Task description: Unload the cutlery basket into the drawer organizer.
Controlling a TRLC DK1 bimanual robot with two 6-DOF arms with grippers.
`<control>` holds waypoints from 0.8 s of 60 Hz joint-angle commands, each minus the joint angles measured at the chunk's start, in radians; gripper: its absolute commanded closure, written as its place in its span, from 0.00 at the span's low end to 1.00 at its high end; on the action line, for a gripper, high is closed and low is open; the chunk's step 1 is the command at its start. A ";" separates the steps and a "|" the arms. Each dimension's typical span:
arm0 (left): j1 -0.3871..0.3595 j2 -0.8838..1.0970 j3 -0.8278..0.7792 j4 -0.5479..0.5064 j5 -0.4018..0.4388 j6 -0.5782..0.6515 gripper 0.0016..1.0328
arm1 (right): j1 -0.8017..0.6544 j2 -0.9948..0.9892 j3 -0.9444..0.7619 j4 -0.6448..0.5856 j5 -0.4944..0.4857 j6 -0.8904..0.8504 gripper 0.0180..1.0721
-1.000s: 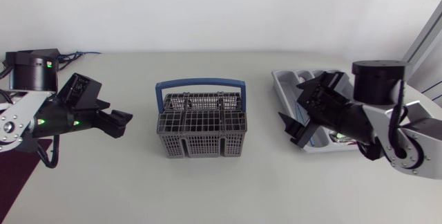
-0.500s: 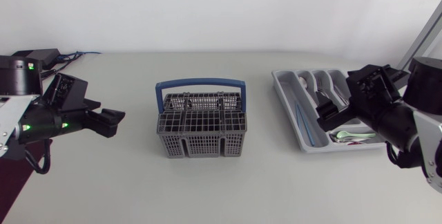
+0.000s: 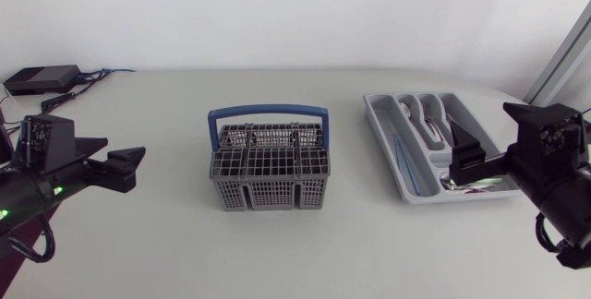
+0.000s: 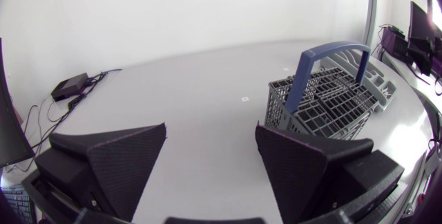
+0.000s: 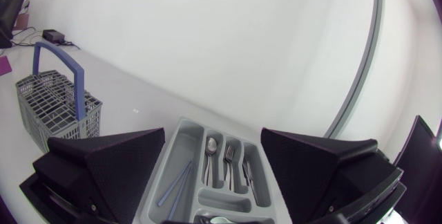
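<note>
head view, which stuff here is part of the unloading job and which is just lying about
Job: cutlery basket; drawer organizer; cutlery lying in it; left gripper and right gripper, both open.
Lying about: black box with cables at the table's far left corner.

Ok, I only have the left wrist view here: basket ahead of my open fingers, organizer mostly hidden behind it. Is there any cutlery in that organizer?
Observer: Yes. The right wrist view looks into the drawer organizer: a spoon lies in one narrow slot, with a fork in the slot beside it.
Operator: Anything in the long slot?
Observer: Two thin blue sticks lie along it.
Operator: And where is my other gripper?
Observer: In the head view the right gripper is over the organizer's side nearest the right arm, open, with nothing between its fingers.
</note>
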 commanded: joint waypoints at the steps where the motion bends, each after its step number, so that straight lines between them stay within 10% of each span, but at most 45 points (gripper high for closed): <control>1: 0.020 -0.070 -0.064 0.036 0.005 -0.041 0.05 | -0.009 -0.068 -0.039 -0.007 0.018 0.048 0.05; 48: -0.013 -0.563 -0.322 0.084 -0.102 -0.147 0.05 | -0.085 -0.454 -0.226 -0.151 -0.031 0.236 0.05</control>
